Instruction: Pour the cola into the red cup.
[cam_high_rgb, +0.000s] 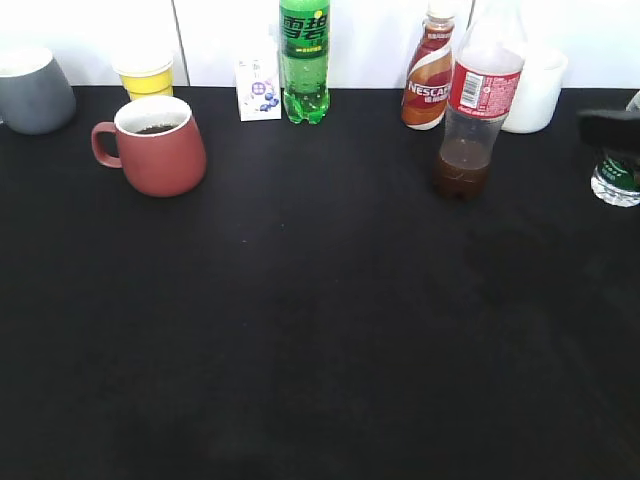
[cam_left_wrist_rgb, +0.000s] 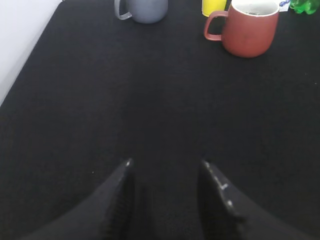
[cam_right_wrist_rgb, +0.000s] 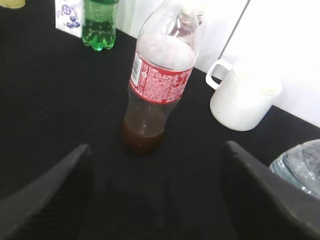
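Note:
The cola bottle (cam_high_rgb: 476, 110) stands upright at the back right of the black table, with a little dark brown liquid at its bottom. Its top is too washed out to show a cap. It also shows in the right wrist view (cam_right_wrist_rgb: 159, 80), straight ahead of my right gripper (cam_right_wrist_rgb: 156, 147), which is wide open, empty and short of the bottle. A dark part of that gripper (cam_high_rgb: 608, 128) shows at the right edge. The red cup (cam_high_rgb: 155, 146) stands at the back left with dark liquid inside. My left gripper (cam_left_wrist_rgb: 167, 162) is open and empty, well short of the red cup (cam_left_wrist_rgb: 249, 27).
A grey mug (cam_high_rgb: 35, 90), a yellow cup (cam_high_rgb: 147, 75), a small carton (cam_high_rgb: 258, 92), a green soda bottle (cam_high_rgb: 304, 60), a Nescafe bottle (cam_high_rgb: 430, 85) and a white mug (cam_high_rgb: 535, 92) line the back edge. A clear water bottle (cam_high_rgb: 615, 182) stands at the far right.

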